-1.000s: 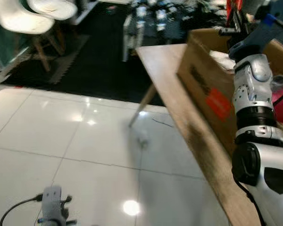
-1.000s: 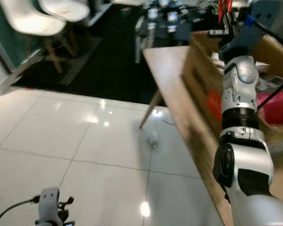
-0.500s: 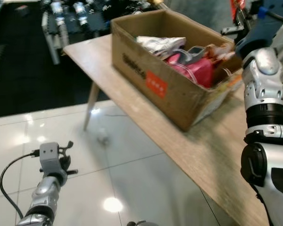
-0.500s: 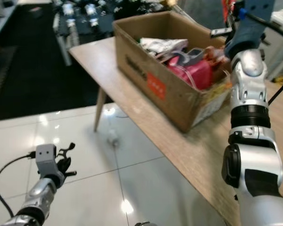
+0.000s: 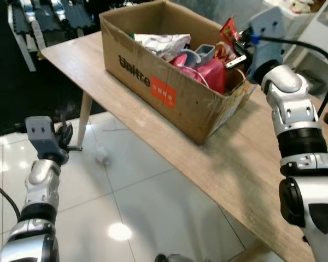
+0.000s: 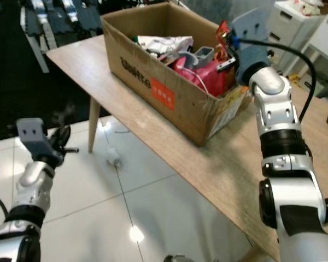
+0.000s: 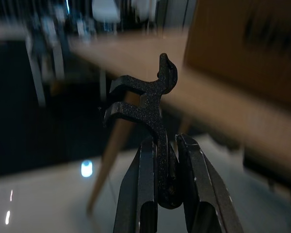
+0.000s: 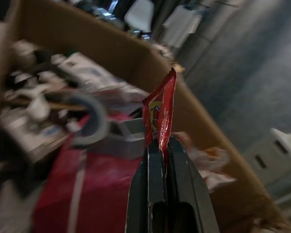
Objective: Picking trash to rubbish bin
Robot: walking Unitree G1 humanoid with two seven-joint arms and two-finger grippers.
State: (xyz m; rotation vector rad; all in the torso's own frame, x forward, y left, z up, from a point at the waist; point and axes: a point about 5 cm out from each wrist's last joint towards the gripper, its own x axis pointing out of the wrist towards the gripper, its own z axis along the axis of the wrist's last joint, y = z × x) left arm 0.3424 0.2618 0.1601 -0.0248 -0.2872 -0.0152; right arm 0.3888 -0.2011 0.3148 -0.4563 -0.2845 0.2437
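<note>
Right tool (image 8: 159,145) clamped on red snack wrapper (image 8: 161,114), upper right of frame, held over far corner of cardboard box (image 5: 153,82). Box open, on wooden table (image 5: 246,164), filled with trash: pink bag (image 5: 205,71), silver packet (image 5: 158,43). Left tool (image 7: 162,155) at left edge, high over white floor tiles (image 5: 147,202), fingers pinched onto small black plastic piece (image 7: 148,99). Small pale scrap (image 5: 102,155) on floor near table leg (image 5: 83,117).

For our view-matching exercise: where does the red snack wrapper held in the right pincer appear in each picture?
Left eye view: red snack wrapper, upper right, above the brown cardboard box.
Right eye view, upper right.
Right wrist view, centre, between the fingers.
Left wrist view: not in it.
Shared landmark: the box.
</note>
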